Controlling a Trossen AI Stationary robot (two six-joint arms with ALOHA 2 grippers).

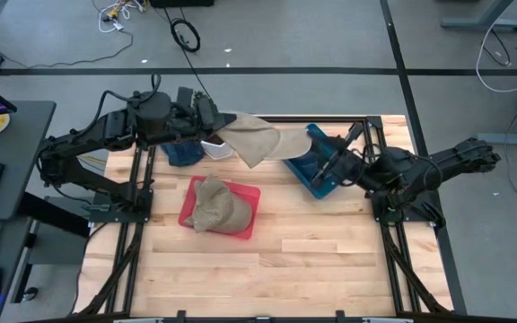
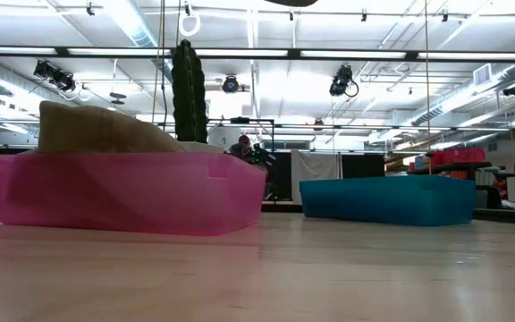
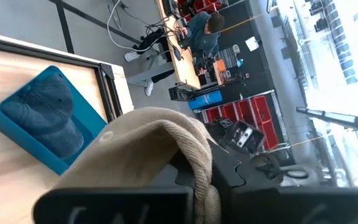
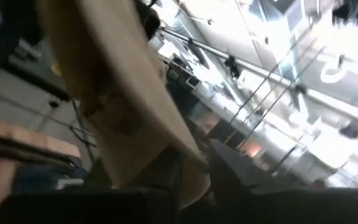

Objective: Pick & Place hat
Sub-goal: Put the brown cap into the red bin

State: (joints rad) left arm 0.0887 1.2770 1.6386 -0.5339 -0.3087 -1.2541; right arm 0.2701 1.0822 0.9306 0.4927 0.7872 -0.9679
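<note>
A tan hat hangs in the air over the table's far part, stretched between my two arms. My left gripper is shut on its left end; the hat fills the lower middle of the left wrist view. My right gripper stands at the hat's right end, where the tan cloth runs down to it. Whether it still holds the cloth I cannot see. A second tan hat lies in a red tray. A dark blue hat lies in a blue tray. My left gripper pinches a ribbed fold at the tan hat's left end between its two fingers. It comes at the hat about level from the table's left side. The hat is lifted clear of the table and spreads away from the fingers toward the right arm.
A dark blue cloth lies below my left gripper. Black frame rails run along both sides of the wooden table. The near half of the table is bare wood. A person sits at a desk beyond the table.
</note>
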